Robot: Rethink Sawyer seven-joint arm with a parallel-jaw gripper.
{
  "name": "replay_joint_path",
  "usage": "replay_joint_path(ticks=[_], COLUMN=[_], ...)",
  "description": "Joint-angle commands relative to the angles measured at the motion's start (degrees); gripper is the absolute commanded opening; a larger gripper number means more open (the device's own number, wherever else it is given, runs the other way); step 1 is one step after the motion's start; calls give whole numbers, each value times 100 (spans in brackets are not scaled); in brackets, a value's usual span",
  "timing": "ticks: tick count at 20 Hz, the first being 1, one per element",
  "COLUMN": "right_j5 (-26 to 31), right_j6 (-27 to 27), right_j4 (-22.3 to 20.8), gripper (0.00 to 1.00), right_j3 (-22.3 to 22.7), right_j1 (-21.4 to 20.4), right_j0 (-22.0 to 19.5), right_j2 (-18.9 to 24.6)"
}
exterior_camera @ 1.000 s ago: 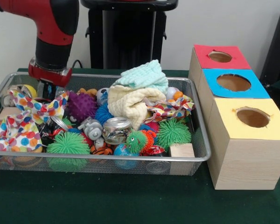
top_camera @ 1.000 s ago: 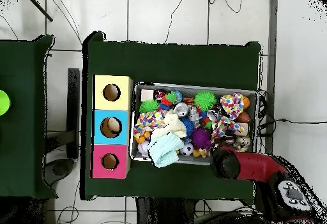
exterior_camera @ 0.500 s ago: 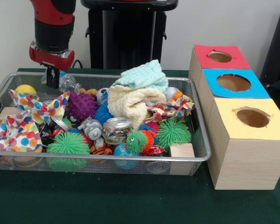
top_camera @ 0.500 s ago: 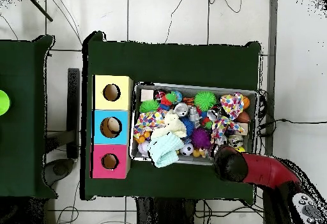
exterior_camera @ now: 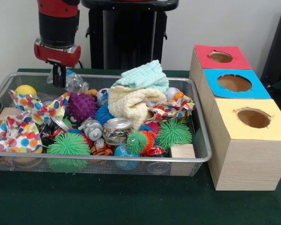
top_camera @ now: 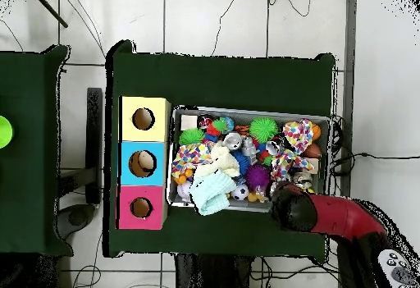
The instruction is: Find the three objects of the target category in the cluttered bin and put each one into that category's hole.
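My gripper [exterior_camera: 60, 82] hangs over the far left corner of the wire bin [exterior_camera: 103, 159], just above the clutter. It is shut on a small clear crumpled plastic object [exterior_camera: 76, 83] that sticks out to its right. In the overhead view the red arm [top_camera: 328, 217] covers the gripper at the bin's [top_camera: 250, 111] lower right corner. Three wooden boxes with holes stand beside the bin: red top [exterior_camera: 221, 56], blue top [exterior_camera: 234, 83], yellow top [exterior_camera: 254, 117]. From above, the blue box's hole [top_camera: 143, 163] shows something pale inside.
The bin holds a mint cloth [exterior_camera: 145, 75] on a cream cloth [exterior_camera: 131, 104], green spiky balls [exterior_camera: 68, 144], a purple spiky ball [exterior_camera: 82, 107], a glass jar [exterior_camera: 117, 130], a wooden block [exterior_camera: 182, 151], polka-dot fabric [exterior_camera: 18, 127] and a yellow ball [exterior_camera: 25, 89].
The gripper has risen out of the bin's far left corner and shifted slightly right, carrying the clear plastic object up with it. The yellow ball is now uncovered.
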Motion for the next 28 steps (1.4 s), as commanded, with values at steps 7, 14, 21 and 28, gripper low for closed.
replay_joint_path(ticks=[7,14,21,28], right_j5=[473,926,1213,1354], right_j6=[-386,-414,-324,82], right_j4=[136,462,694,847], gripper=[0,0,0,0], right_j3=[392,608,678,726], right_j1=[-408,-850,-1160,-1415], right_j0=[-121,-133,3,450], right_j2=[865,1010,1026,882])
